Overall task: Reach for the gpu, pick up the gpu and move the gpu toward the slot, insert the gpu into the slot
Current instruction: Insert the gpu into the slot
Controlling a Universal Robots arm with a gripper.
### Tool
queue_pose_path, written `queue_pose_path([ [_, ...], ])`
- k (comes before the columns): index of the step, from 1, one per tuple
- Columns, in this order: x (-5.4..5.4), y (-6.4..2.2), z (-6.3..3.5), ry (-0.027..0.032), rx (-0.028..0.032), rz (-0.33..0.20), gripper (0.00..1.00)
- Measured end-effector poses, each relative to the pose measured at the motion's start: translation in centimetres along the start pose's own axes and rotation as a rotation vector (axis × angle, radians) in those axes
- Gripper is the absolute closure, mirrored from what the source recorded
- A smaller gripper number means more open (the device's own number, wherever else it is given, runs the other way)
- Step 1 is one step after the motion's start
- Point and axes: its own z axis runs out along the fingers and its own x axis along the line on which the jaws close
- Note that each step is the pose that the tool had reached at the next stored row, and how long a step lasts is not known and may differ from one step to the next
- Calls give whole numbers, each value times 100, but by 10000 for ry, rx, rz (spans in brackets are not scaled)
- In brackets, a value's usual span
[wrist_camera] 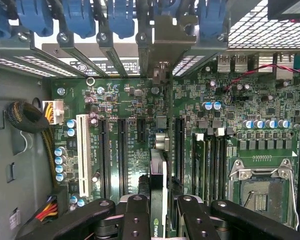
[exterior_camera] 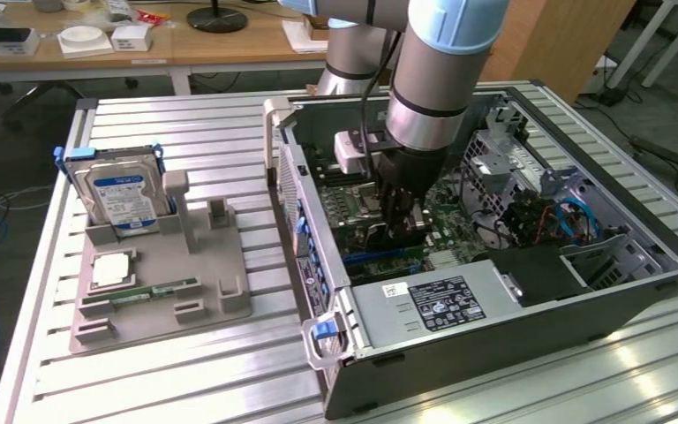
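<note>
With the gripper (wrist_camera: 159, 212) clenched on the gpu (wrist_camera: 159, 170) edge-on over the motherboard (wrist_camera: 230, 105), seating it squarely into its slot demanded a straight, level push.

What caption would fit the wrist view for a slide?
Gripper holding the gpu edge-on above the motherboard, its bracket up by the rear slots.

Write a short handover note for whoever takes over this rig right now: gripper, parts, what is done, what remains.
Gripper: fingers shut on the thin dark gpu card with silver end bracket, held edge-on.
Place: inside the open black computer case, just above the green motherboard, in line with its expansion slots.
Done: gpu picked up and carried to the slot area.
Left: seating it in the slot; not confirmed seated.
</note>
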Motion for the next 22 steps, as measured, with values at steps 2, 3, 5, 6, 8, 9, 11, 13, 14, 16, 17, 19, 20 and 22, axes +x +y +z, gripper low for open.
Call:
queue_pose_path([
  [2, 1, 0, 15, 1, -1, -3, 74],
  [3, 1, 0, 21, 2, -1, -4, 74],
  [5, 1, 1, 31, 3, -3, -5, 74],
  [6, 2, 1, 35, 4, -3, -5, 74],
  [8, 2, 1, 43, 3, -4, -6, 74],
  [9, 2, 1, 45, 3, -3, -6, 74],
  [11, 2, 1, 48, 2, -2, -6, 74],
  [13, 2, 1, 49, 3, -2, -6, 74],
  [14, 2, 1, 49, 2, -2, -7, 74],
  [16, 2, 1, 49, 2, -2, -6, 74],
  [17, 2, 1, 49, 3, -2, -6, 74],
  [19, 2, 1, 49, 3, -2, -6, 74],
  [20, 2, 1, 49, 3, -2, -6, 74],
  [22, 2, 5, 51, 1, 1, -6, 74],
])
